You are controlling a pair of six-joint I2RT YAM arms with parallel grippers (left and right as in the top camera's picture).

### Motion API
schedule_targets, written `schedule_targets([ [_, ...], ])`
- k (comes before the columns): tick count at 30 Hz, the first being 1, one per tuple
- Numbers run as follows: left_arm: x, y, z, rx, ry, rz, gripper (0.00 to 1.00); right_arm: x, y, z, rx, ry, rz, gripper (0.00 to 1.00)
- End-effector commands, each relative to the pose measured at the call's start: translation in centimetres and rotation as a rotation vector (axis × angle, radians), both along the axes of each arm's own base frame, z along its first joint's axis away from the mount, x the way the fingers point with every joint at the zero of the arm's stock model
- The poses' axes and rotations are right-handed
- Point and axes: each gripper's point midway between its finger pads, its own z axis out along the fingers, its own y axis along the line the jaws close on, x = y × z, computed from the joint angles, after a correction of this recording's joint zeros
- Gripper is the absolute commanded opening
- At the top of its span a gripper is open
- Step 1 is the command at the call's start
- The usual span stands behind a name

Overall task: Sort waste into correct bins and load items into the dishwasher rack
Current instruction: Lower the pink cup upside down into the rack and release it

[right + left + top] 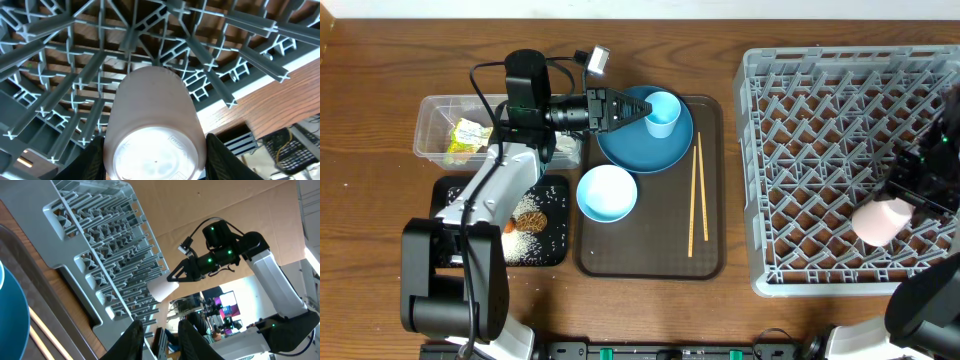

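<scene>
My left gripper (pixel 638 108) lies level over the blue plate (pixel 645 145), its tips well above the light-blue cup (pixel 663 112) standing on it. In the left wrist view its fingers (pixel 135 340) stand a little apart with nothing between them; the cup is out of that view. My right gripper (pixel 900 200) is shut on the pink cup (pixel 880 221), held base-up on its side just above the grey dishwasher rack (pixel 850 120). The right wrist view shows the cup (pixel 152 125) filling the jaws over the rack's pegs (pixel 60 75). A pale bowl (pixel 608 193) and chopsticks (pixel 695 195) rest on the brown tray (pixel 650 262).
The clear tub (pixel 432 125) at the left holds a yellow-green wrapper (pixel 467 135); my left arm covers part of it. The black tray (pixel 556 245) below it carries rice, a brown biscuit piece (pixel 528 218) and a bit of carrot (pixel 510 227).
</scene>
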Motion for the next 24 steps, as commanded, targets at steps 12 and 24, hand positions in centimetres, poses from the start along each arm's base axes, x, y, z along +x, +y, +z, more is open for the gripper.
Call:
schedule_targets([
  [12,0.11,0.15,0.15,0.002,-0.028,0.003,0.25,0.01,-1.05,-0.37,-0.021,0.013,-0.008,0.02],
  [24,0.11,0.15,0.15,0.002,-0.028,0.003,0.25,0.08,-0.88,-0.38,-0.012,0.009,-0.008,0.36],
])
